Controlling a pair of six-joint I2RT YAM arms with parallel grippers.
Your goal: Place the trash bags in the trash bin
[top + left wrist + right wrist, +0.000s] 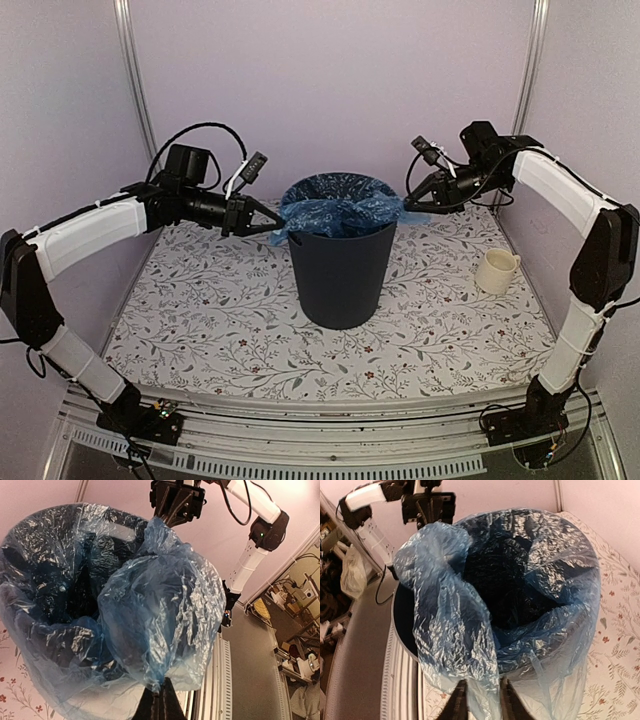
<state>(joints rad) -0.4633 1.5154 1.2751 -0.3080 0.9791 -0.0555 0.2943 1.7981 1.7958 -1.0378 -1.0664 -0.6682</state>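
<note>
The dark navy trash bin [340, 270] stands upright in the middle of the table. The light-blue trash bag [335, 210] lines its inside, its edge folded over the rim. My left gripper [268, 222] is at the bin's left rim, shut on a bunched corner of the bag [165, 610], which balloons out above the fingertips [161, 695]. My right gripper [412, 203] is at the right rim; in the right wrist view its fingers [460, 702] stand apart with loose bag film [450, 620] lying between them. The bin's dark rim [402, 625] shows beneath.
A small cream mug [496, 270] stands on the floral tablecloth [200, 320] at the right, below my right arm. Walls close the table at the back and both sides. The table's metal front rail [330, 440] is near the arm bases.
</note>
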